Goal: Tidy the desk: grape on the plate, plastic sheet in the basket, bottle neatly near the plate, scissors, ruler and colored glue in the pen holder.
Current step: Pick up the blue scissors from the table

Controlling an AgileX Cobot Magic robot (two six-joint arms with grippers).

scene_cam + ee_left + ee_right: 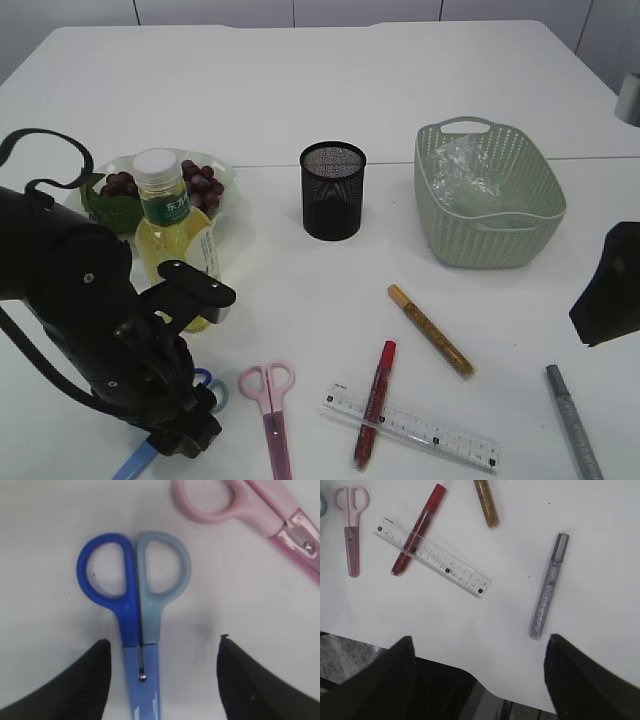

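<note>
Left wrist view puts the left gripper [162, 675] right over the blue scissors [137, 615], jaws spread wide, one black finger [75, 685] on each side of the blades and neither touching them. The two-tone handles, dark blue and pale blue, point away from the camera, and the pink scissors [260, 505] cut across the top right corner. From the exterior view the left arm hides nearly all of the blue pair, only parts of both handle loops [207, 380] and a stretch of blade showing.

That wider camera supplies the rest of the desk: grapes [195, 180] already on the green plate [225, 175], the yellow bottle [178, 240] standing upright just in front of it, the black mesh pen holder [332, 190] mid-table, and the plastic sheet [462, 170] down inside the basket [490, 240].

Over on the right wrist view, the right gripper [480, 680] hangs open above the table edge, holding nothing. Below it lie the silver glitter glue [548, 586], the clear ruler [432, 563] with the red glue [418, 529] crossing under it, and the gold glue [486, 501] at the top.
</note>
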